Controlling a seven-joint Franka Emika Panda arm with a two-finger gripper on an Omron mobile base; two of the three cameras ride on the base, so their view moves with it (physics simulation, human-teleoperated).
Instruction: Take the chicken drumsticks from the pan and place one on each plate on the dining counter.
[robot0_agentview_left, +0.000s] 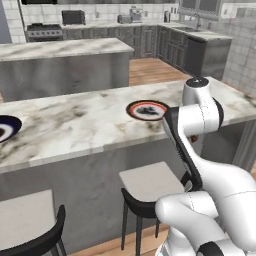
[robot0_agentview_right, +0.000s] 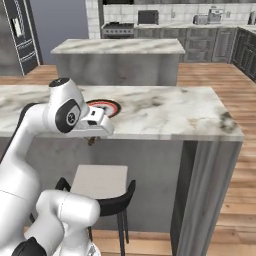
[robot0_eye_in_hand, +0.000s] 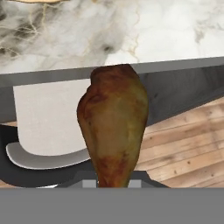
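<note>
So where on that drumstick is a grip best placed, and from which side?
On the narrow bone end, coming in along its length from that end. In the hand view the drumstick tapers toward the jaws and swells away from them, so closed jaws span the thin neck, not the bulb. That is how the gripper holds it now.

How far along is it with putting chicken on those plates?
Partway, it seems. Done: nothing is served yet; the near plate on the dining counter looks bare. In hand: the gripper is shut on a chicken drumstick, held just off the counter's edge. Left: setting it on that plate, then serving the far plate, whose visible part also looks bare.
</note>
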